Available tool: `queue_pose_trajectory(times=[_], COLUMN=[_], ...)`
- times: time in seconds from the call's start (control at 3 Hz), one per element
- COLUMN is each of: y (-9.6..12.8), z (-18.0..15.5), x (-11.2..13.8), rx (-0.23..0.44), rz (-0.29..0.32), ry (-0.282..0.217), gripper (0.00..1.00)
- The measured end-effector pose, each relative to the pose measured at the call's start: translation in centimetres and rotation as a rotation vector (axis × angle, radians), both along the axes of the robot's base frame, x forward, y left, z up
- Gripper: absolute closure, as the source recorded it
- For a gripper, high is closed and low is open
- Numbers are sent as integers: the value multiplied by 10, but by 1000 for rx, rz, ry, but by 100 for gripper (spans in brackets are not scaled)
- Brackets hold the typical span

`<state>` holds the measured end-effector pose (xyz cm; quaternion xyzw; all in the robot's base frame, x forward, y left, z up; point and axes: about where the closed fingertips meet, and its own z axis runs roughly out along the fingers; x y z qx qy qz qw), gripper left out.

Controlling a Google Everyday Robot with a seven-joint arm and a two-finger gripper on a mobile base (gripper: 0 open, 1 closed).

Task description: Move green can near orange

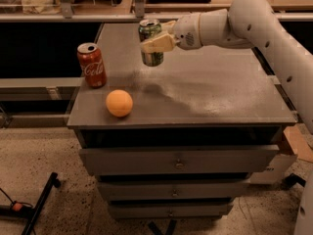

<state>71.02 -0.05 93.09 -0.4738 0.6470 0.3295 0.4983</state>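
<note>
1. The gripper [152,44] pinches the green can [149,30] upright, apparently lifted off the cabinet top [220,92], behind and right of the orange [119,103].
2. The red cola can [91,65] stands just behind-left of the orange; a wide swing could topple it.
3. Lowering too close could nudge the orange, which would likely roll off the front edge.

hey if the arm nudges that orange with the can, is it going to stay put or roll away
Likely rolls: the orange is round and smooth on a flat cabinet top, near the front edge, so it might drop off. It looks firm, so a nudge probably won't dent it. The tool, up behind it, grips the green can in the air.
</note>
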Motion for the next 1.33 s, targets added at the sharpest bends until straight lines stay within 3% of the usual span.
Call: queue_pose_trajectory(times=[0.33, 0.67, 1.0, 1.33], y=[-2, 4, 13, 19], z=[-7, -16, -21, -24], x=[-7, -21, -31, -44], rx=[71, 145, 180, 184], rz=[3, 43, 102, 164], ry=[49, 106, 127, 122], gripper=[100, 100, 100, 83])
